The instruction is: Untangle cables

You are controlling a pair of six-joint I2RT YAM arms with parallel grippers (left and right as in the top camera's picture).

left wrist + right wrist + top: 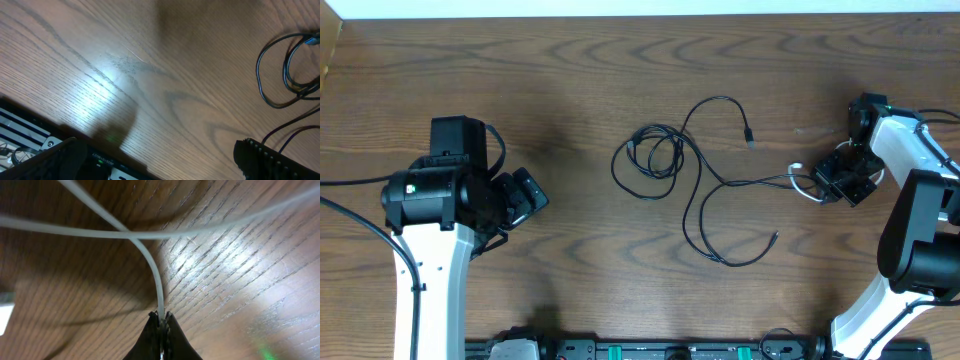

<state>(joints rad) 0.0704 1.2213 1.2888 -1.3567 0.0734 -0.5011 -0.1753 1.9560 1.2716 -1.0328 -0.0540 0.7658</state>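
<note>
The right pincer (161,322) is clamped tight on the white cable (156,280), its two dark tips meeting around the cord with no gap to be seen. The cord rises straight out of the tips, bends off to the upper left and crosses a second white strand running across the view. Which of the two lies on top I cannot tell. The cord looks thin and slippery, so the step in hand, drawing the white one clear of the others, is best done slowly and low over the table. I would pull away from the tangle toward the right edge and watch whether the black strand beside it drags along. A sharp tug would likely tighten the loops rather than free them.

Farther out, the black cables (665,155) lie mid-table in a loose cluster. There are small overlapping coils at the left and a long loop sweeping down below them. One plug end (750,138) lies up and to the right, and one strand runs right until it meets the white loop beside the right pincer. The left pincer (525,195) hovers well apart at the left, jaws spread wide and holding nothing. It could pin the coils while the right arm pulls.

The table (570,80) is dark wood grain, glossy with lamp glare. A rail (650,350) with green fittings runs along its near edge, and a pale strip borders the far one.
</note>
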